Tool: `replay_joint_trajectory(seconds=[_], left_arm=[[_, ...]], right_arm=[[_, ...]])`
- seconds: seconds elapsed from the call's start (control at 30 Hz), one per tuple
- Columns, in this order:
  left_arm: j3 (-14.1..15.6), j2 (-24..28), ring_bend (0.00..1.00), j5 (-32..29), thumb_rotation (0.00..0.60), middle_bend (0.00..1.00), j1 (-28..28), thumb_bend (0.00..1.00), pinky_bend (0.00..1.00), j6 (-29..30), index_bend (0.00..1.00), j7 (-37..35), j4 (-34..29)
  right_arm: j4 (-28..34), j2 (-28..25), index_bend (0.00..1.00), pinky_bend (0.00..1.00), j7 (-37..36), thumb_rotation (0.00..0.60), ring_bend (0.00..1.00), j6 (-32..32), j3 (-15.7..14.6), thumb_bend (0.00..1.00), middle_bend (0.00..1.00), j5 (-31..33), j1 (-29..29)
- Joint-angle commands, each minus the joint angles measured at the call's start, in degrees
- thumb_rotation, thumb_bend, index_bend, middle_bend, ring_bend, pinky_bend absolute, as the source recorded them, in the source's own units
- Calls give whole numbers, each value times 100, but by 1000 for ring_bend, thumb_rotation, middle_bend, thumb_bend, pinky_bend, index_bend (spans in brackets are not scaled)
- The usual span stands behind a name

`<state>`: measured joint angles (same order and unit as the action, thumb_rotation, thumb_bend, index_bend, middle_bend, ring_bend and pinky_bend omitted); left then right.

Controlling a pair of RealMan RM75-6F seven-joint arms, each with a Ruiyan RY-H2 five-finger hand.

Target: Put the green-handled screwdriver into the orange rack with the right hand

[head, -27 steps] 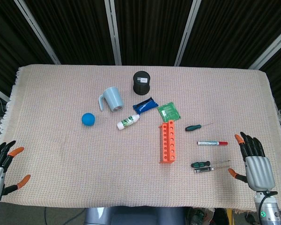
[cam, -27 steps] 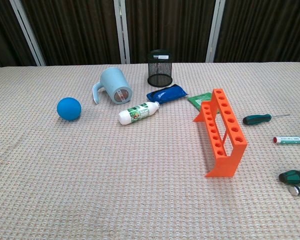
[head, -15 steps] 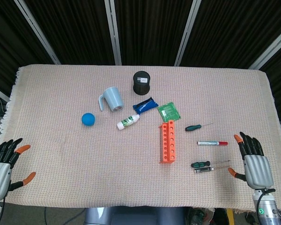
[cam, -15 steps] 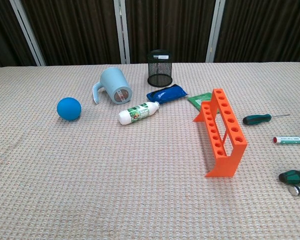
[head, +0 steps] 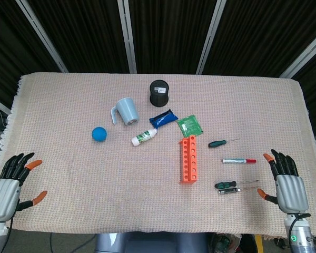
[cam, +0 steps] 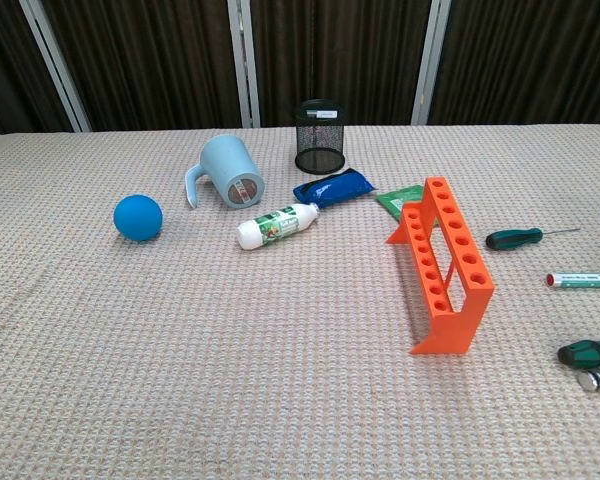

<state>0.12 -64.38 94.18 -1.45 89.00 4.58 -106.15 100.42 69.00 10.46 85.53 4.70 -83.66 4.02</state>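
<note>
The orange rack (head: pixel 189 158) (cam: pixel 443 262) stands upright near the table's middle, its row of holes facing up. A small green-handled screwdriver (head: pixel 217 143) (cam: pixel 516 238) lies flat just right of the rack's far end. A second green-handled screwdriver (head: pixel 225 184) (cam: pixel 588 352) lies nearer the front, right of the rack's near end. My right hand (head: pixel 287 183) hovers at the front right edge with its fingers spread, holding nothing, well right of both screwdrivers. My left hand (head: pixel 10 182) is at the front left corner, fingers apart and empty. Neither hand shows in the chest view.
A red-capped marker (head: pixel 239 160) lies between the two screwdrivers. A dark metal-handled tool (head: pixel 229 191) lies beside the nearer one. Further left and back are a blue ball (head: pixel 99 134), a pale blue mug (head: pixel 125 111), a black mesh cup (head: pixel 159 93), a white bottle (head: pixel 145 137), a blue packet (head: pixel 164 117) and a green packet (head: pixel 190 125).
My left hand has drifted a little to the right and further into view. My right hand has barely shifted. Nothing on the table has moved.
</note>
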Motion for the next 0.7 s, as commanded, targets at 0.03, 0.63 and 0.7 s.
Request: replay_joint_trajectory(seconds=[0.03,0.63,0.7], left_arm=[[-33,-19,0,-29,600,74,-32,170,0,-25,214,-25,25],[-135,147,0,25,600,74,-172,169,0,-41,240,61,2],[-151,175,0,34,600,75,-195,169,0,-48,248,75,-25]], right_arm=[[12,30,159,0,43,600,0,30,18,0,51,-13,6],[102,39,317,0,480,600,0,-287,400,47,73,-233,575],[134,47,324,0,577,600,0,-473,480,50,75,-183,736]])
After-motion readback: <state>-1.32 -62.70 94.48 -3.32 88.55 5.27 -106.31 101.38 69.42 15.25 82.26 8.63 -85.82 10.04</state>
